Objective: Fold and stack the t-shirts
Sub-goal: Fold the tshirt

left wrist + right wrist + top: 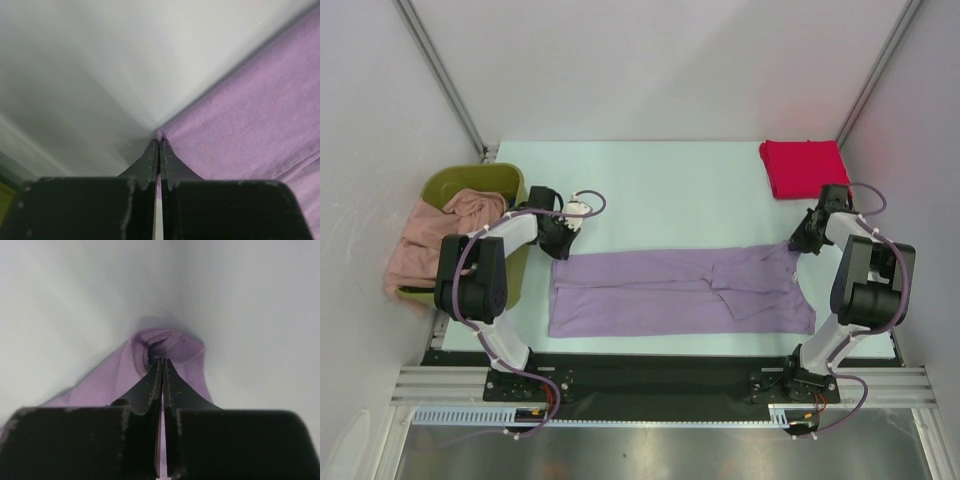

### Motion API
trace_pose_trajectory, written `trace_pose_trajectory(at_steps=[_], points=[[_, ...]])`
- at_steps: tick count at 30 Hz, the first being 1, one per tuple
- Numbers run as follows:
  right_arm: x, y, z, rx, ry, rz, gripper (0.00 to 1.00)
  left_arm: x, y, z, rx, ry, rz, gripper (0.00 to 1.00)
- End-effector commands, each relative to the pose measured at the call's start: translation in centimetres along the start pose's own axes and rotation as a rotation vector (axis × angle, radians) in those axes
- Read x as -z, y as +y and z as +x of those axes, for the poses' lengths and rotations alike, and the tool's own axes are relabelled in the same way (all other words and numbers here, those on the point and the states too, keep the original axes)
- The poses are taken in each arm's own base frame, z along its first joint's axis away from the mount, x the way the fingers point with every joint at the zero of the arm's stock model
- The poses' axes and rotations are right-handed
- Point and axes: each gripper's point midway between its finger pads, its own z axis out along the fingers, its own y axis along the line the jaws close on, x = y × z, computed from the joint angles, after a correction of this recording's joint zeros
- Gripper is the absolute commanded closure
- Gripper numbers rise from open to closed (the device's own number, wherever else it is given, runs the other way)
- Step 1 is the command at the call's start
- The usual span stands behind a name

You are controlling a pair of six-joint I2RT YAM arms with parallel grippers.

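A lavender t-shirt [670,292] lies flat across the near half of the table as a long strip. My left gripper [560,246] is at its far left corner. In the left wrist view, that gripper [159,142] is shut on the corner of the lavender cloth [250,110]. My right gripper [798,243] is at the far right corner. In the right wrist view it [161,360] is shut on a bunched fold of the same cloth [115,382]. A red t-shirt [803,167] lies folded at the back right. A salmon-pink t-shirt [425,245] hangs out of the bin.
An olive-green bin [470,183] stands at the table's left edge, beside the left arm. White walls and metal frame posts close in the back and both sides. The pale table top [660,190] shows behind the lavender shirt.
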Motion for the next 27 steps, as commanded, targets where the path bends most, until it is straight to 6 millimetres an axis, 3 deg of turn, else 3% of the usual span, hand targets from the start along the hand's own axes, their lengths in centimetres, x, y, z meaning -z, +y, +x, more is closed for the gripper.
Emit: trace_pose_trajectory(at_steps=[1,6,9,11,12,15,19,27], points=[[-0.6,-0.3,-1.0,-0.012,-0.038,0.017,1.00,-1.1,-1.4,3.5,0.006,0.099,0.054,1.00],[-0.1,-1.6,-2.2,-0.050,-0.079,0.045,1.00,-0.7,0.5,4.2,0.040,0.113,-0.016,1.00],[0.3,-1.8,-2.0,-0.056,-0.067,0.032,1.00,-0.6,0.5,4.2,0.044,0.104,0.000,1.00],[1.1,-0.4,-2.1,-0.007,-0.088,-0.041,0.89,-0.6,0.2,4.0,0.043,0.091,0.011,1.00],[1.3,0.1,-1.6,0.011,-0.090,-0.064,0.71,-0.5,0.2,3.8,0.044,0.079,0.011,1.00],[2.4,1.4,-1.9,0.069,-0.130,-0.085,0.61,-0.6,0.1,3.7,0.055,0.076,0.018,1.00],[3.0,2.1,-2.0,0.090,-0.165,-0.085,0.59,-0.8,0.0,3.9,0.056,0.083,0.020,1.00],[0.3,0.6,-0.4,0.072,-0.078,-0.008,0.58,-0.7,0.0,3.8,0.055,0.076,0.018,1.00]])
